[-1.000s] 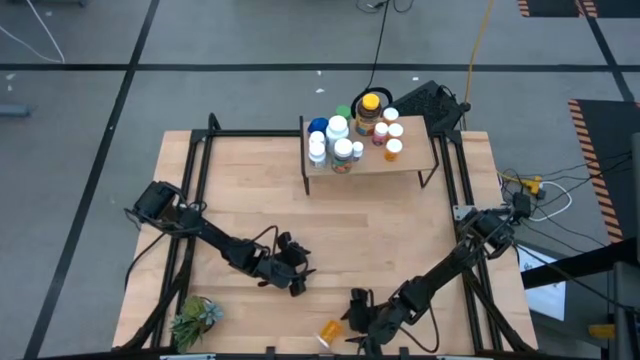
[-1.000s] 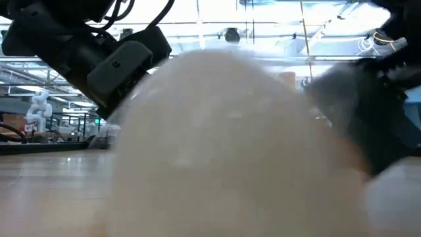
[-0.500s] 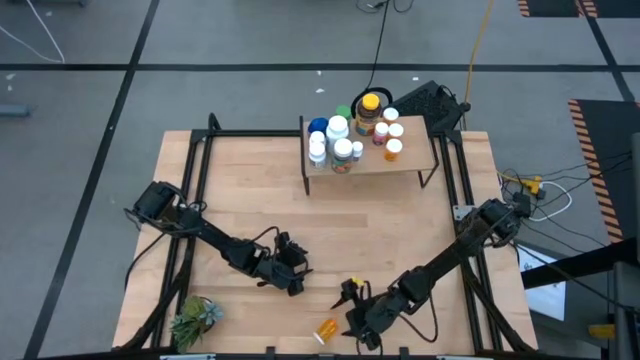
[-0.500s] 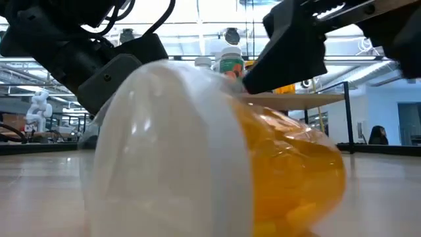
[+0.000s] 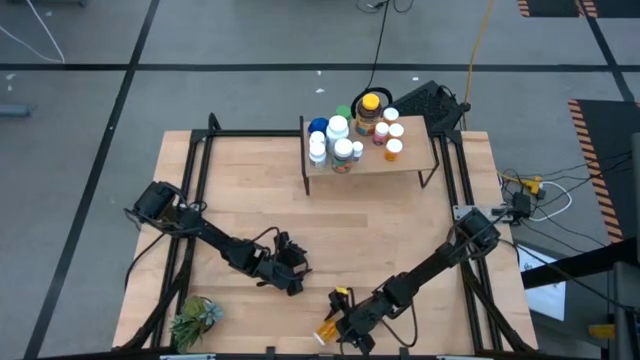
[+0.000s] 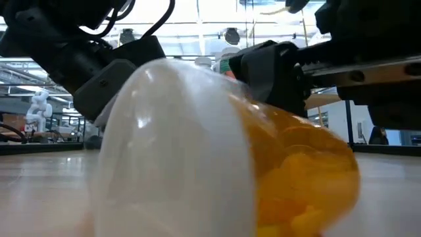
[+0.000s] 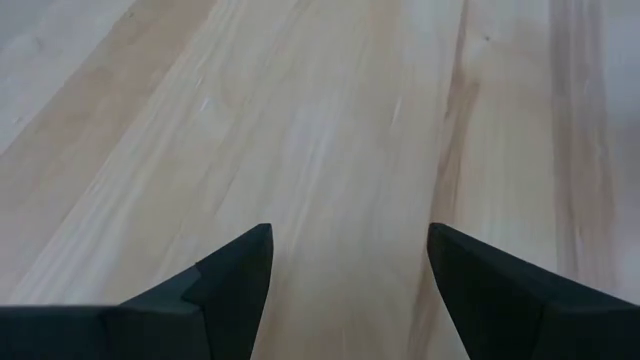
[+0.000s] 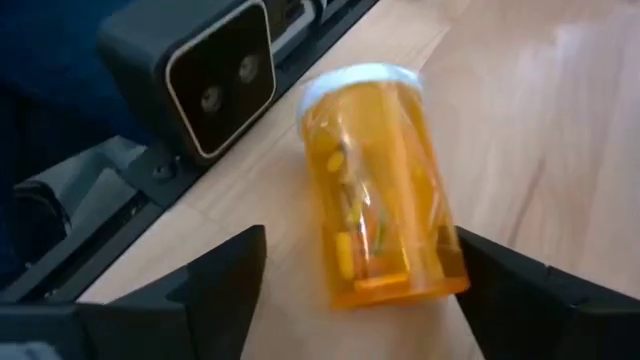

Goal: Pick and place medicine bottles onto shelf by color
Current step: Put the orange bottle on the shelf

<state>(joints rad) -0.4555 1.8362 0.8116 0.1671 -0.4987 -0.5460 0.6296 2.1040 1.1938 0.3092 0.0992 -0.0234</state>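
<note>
Bottles (image 5: 352, 132) already sorted stand crowded on the shelf (image 5: 410, 162) at the far edge of the surface (image 5: 250, 200) in the high view, white and blue ones on one side, orange ones and the yellow-lidded jar (image 5: 369, 107) on the other; one orange bottle (image 5: 327, 329) lies on its side at the near edge, and the right gripper (image 5: 345, 322) sits just beside it, apparently lined up for a pickup, while the left gripper (image 5: 290, 272) waits near the middle, a plant (image 5: 194, 318) off at the near corner. From the low view, that lying bottle (image 6: 223, 151) fills the picture, white cap toward the camera, dark arm parts behind it. Through the left wrist view, the fingers (image 7: 230, 275) are spread over bare wood, holding nothing. Seen from the right wrist view, the fingers (image 8: 225, 265) are spread wide on either side of the bottle (image 8: 380, 205), not yet touching it, beside a small camera box (image 8: 195, 75) at the edge.
</note>
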